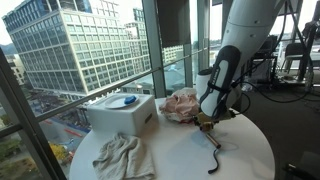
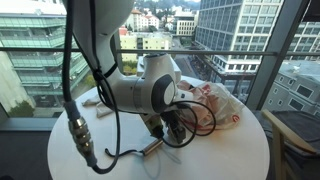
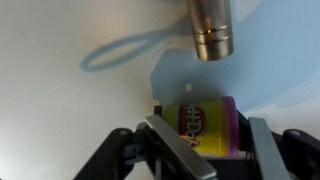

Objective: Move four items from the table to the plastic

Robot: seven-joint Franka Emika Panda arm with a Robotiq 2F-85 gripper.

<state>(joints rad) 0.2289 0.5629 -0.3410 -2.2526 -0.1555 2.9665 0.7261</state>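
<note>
A yellow Play-Doh can [image 3: 205, 125] with a purple lid lies sideways between my gripper's [image 3: 212, 135] two fingers, which close against its sides just above the white table. In both exterior views the gripper [image 1: 207, 120] [image 2: 165, 125] is low over the table beside the crumpled clear plastic bag [image 1: 180, 103] [image 2: 215, 105]. A silver metal flashlight [image 3: 210, 28] with a black cord [image 3: 115, 50] lies just beyond the can; it also shows in an exterior view [image 2: 150, 147].
The round white table [image 1: 180, 160] stands by a window wall. A white box [image 1: 120, 115] with a blue item on top and a pale cloth [image 1: 122, 157] lie on it. A dark cable [image 1: 213, 155] lies near the gripper.
</note>
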